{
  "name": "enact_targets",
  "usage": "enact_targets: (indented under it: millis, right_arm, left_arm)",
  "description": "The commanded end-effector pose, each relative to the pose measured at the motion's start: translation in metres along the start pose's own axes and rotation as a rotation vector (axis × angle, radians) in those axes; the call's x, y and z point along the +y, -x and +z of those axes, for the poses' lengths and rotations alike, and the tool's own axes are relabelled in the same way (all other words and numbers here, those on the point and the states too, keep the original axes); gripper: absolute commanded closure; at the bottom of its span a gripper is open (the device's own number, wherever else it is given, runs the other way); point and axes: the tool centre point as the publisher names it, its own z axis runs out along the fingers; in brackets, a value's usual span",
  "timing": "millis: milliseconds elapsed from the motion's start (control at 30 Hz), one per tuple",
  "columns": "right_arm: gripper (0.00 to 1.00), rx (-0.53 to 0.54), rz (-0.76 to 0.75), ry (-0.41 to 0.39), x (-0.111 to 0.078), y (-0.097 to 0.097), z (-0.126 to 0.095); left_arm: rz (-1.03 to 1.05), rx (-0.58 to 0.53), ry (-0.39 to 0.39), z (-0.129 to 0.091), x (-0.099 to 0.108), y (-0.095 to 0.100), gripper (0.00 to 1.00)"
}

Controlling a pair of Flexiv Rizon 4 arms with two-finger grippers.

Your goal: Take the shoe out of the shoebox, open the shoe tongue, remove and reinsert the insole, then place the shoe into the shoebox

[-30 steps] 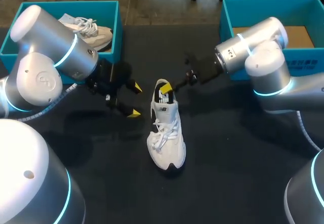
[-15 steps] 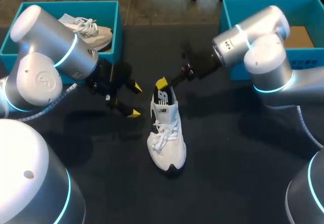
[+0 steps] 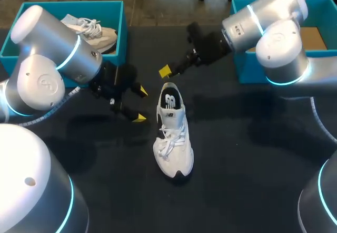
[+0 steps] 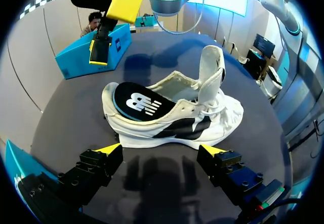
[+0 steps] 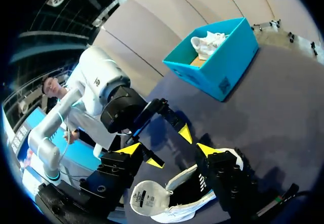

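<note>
Left end effector (image 3: 139, 104): fingers spread wide, nothing in them, low over the worktop (image 3: 237, 164). It sits just beside the shoe (image 3: 172, 133), at its heel end. In the left wrist view the two yellow tips flank the shoe's side, close to it but not touching.

Right end effector (image 3: 167, 71): fingers also apart and empty, as the right wrist view shows. It hangs above and behind the heel, clear of the shoe. Only one yellow tip shows in the head view.

The shoe is white with dark side panels and stands on its sole mid-worktop, between the two arms. Its toe points toward the robot and its heel away. The tongue (image 4: 212, 69) is pulled upright and the laces are loose. The dark insole (image 4: 137, 102) with a white logo lies in the heel opening, its back edge riding up at the heel rim.

Left shoebox (image 3: 68, 5): teal, at the far left corner behind the left arm, with a second shoe (image 3: 92, 30) inside.

Right shoebox (image 3: 274, 2): teal, at the far right corner, partly hidden by the right arm. A brown floor shows inside.
</note>
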Motion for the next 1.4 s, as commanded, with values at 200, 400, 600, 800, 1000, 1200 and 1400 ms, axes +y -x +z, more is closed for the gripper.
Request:
enact_targets:
  millis: [200, 400, 600, 800, 1000, 1200, 1400]
  right_arm:
    - [0.82, -0.023, 0.067, 0.110, -0.012, -0.008, 0.002]
    - [1.00, -0.090, 0.161, 0.109, -0.019, -0.021, -0.010]
    - [1.00, -0.175, 0.213, 0.133, -0.023, -0.033, -0.022]
    - [1.00, -0.319, 0.295, 0.086, -0.021, -0.040, -0.032]
    - [1.00, -0.441, 0.352, 0.034, -0.019, -0.042, -0.038]
    - [1.00, -0.468, 0.357, 0.018, -0.019, -0.042, -0.038]
    - [1.00, -0.468, 0.357, 0.018, -0.019, -0.042, -0.038]
  left_arm:
    - [0.001, 0.000, 0.003, 0.001, 0.000, 0.000, 0.00]
    - [0.001, 0.000, 0.003, 0.001, 0.000, 0.000, 0.00]
    - [0.001, 0.000, 0.003, 0.001, 0.000, 0.000, 0.00]
    - [0.001, 0.000, 0.003, 0.001, 0.000, 0.000, 0.00]
    - [0.001, 0.000, 0.003, 0.001, 0.000, 0.000, 0.00]
    - [0.001, 0.000, 0.003, 0.001, 0.000, 0.000, 0.00]
    - [0.001, 0.000, 0.003, 0.001, 0.000, 0.000, 0.00]
